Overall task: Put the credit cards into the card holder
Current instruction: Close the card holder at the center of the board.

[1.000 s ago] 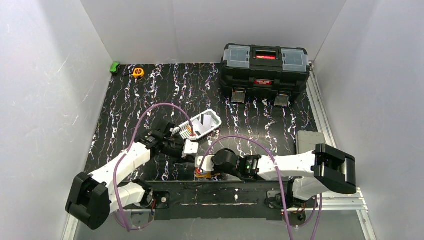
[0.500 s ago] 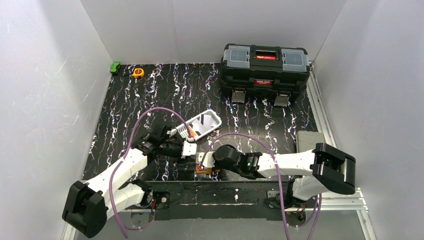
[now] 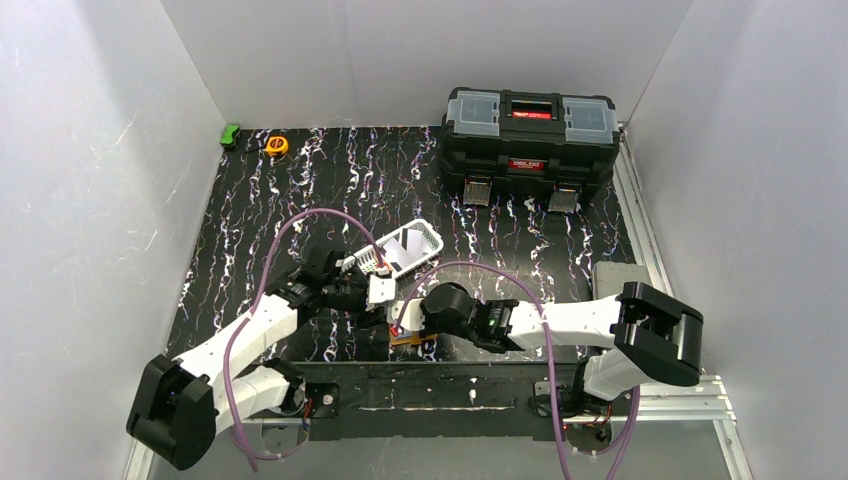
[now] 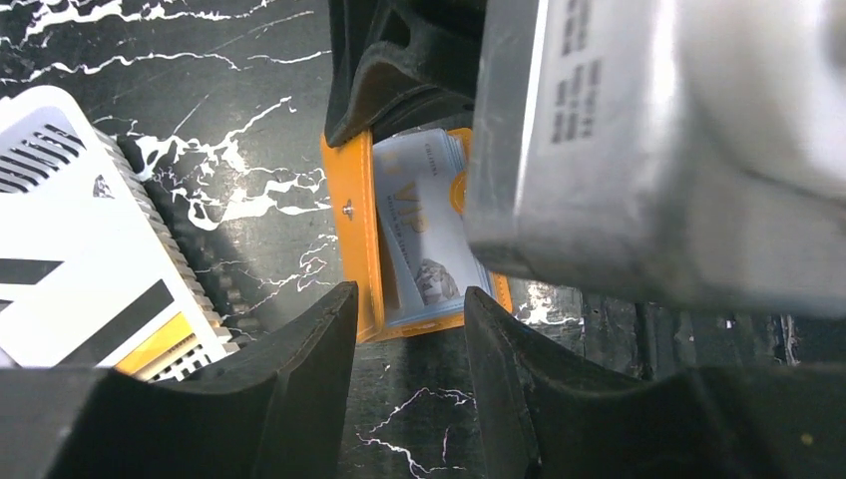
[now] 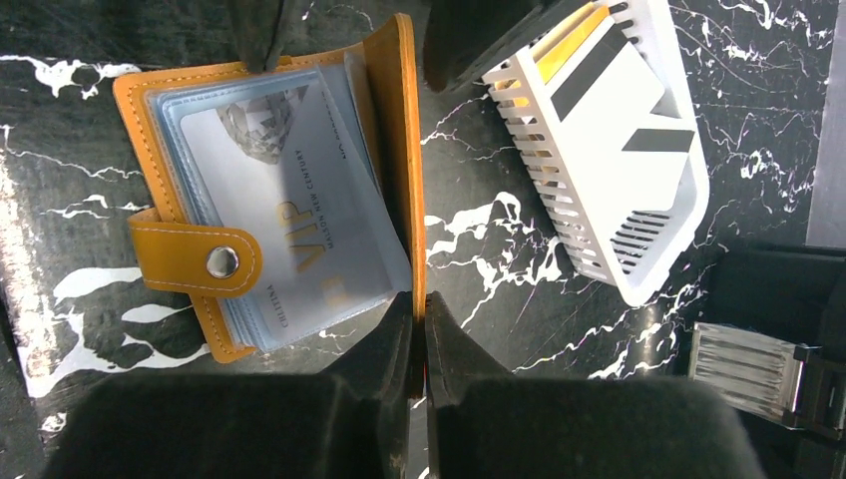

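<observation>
Moved since a second ago: left claw (image 3: 381, 291), widened from nearly closed and nudged toward the card holder (image 4: 351, 249); right forearm (image 3: 560, 322), swung slightly leftward.

Left claw: jaws moderately apart, nothing between them; hangs just above the card holder, whose pocket side shows through the gap.

White slotted basket (image 5: 584, 215): just left of that claw in the left wrist view; holds the remaining credit cards (image 5: 611, 112), one white with black stripes lying over an orange one; long axis diagonal, near-left to far-right in the top view.

Card holder: open, one cover upright, at the near edge of the desk (image 3: 300, 180); pale VIP card (image 5: 299, 215) apparently seated in a clear pocket, slightly askew, snap tab lying across its edge.

Right claw (image 5: 419, 311): closed tight on the holder's orange cover edge, seemingly to keep it spread.

Black toolbox (image 3: 528, 135): far right, well apart.

Judged next: another card out of the basket; left arm nearer and free, right occupied with the holder.
</observation>
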Controlling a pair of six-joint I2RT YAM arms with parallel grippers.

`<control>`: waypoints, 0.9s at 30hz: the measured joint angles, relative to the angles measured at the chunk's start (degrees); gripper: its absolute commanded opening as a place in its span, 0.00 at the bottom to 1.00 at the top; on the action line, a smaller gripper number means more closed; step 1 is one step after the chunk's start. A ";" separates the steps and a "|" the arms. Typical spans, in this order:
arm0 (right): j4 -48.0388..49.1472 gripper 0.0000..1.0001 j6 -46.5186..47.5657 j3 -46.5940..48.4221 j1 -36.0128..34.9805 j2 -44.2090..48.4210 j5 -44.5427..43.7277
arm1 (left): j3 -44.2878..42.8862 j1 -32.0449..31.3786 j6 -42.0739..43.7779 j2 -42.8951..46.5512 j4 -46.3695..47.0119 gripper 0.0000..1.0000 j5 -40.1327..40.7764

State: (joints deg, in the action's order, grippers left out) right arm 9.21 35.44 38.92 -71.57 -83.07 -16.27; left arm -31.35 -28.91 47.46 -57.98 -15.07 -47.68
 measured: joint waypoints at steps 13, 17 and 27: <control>2.25 0.21 2.51 1.07 1.55 -1.36 1.09 | 0.87 0.00 -7.10 -3.28 7.82 0.01 7.54; 3.21 0.35 2.23 1.07 1.95 -1.36 0.98 | 0.72 -0.94 -10.19 -3.93 9.07 0.00 9.79; -3.50 0.98 -8.98 1.84 6.25 2.32 -2.05 | -2.29 -7.50 -26.08 -5.22 11.41 0.00 25.38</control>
State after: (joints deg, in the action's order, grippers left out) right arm 5.72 26.46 40.75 -65.32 -80.75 -18.33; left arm -33.65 -36.40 21.39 -63.20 -3.66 -22.31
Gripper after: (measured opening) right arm 0.982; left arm 0.023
